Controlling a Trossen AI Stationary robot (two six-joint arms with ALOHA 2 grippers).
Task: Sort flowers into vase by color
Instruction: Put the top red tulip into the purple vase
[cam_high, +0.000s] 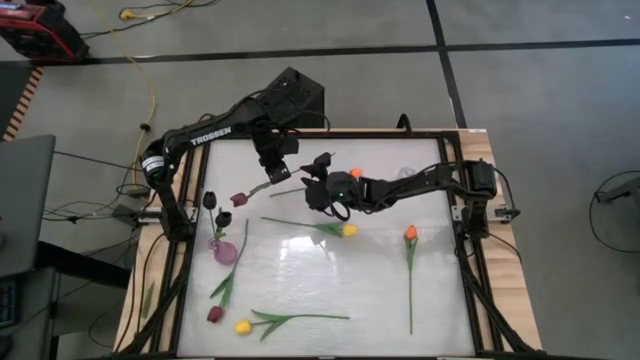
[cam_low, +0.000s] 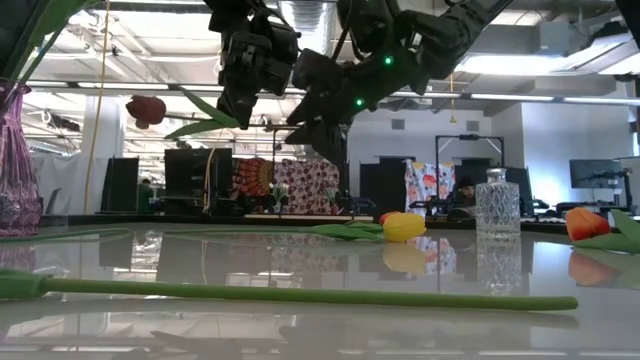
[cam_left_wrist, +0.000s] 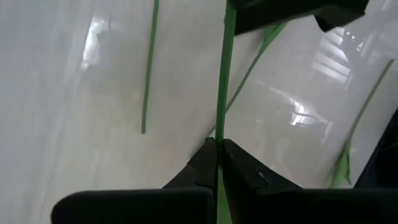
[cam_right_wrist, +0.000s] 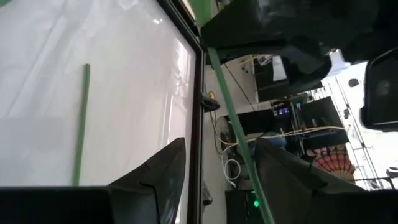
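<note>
A dark maroon tulip (cam_high: 240, 199) is held up in the air, and its head also shows in the low view (cam_low: 147, 108). My left gripper (cam_high: 272, 172) is shut on its green stem. My right gripper (cam_high: 318, 190) is open by the stem's free end, with the stem (cam_right_wrist: 233, 130) running between its two fingers and a gap on each side. A purple vase (cam_high: 224, 248) at the table's left holds two dark tulips (cam_high: 210, 201). A maroon tulip (cam_high: 214, 314), a yellow one (cam_high: 242, 326), a yellow-orange one (cam_high: 348, 230) and an orange one (cam_high: 410, 233) lie flat on the table. My left gripper pinches the maroon tulip's stem (cam_left_wrist: 220, 127) between its two fingers, some way along from the head. The fingers come from above, pointing down, and lie across the stem. The flower is lifted clear of the table and lies roughly level, with its head toward the table's left.
A small clear glass vase (cam_low: 497, 205) stands on the table's far part. The table has a white glossy top inside a dark frame (cam_high: 470, 250). The lying stems cross the middle and near parts. There is bare table at the near right.
</note>
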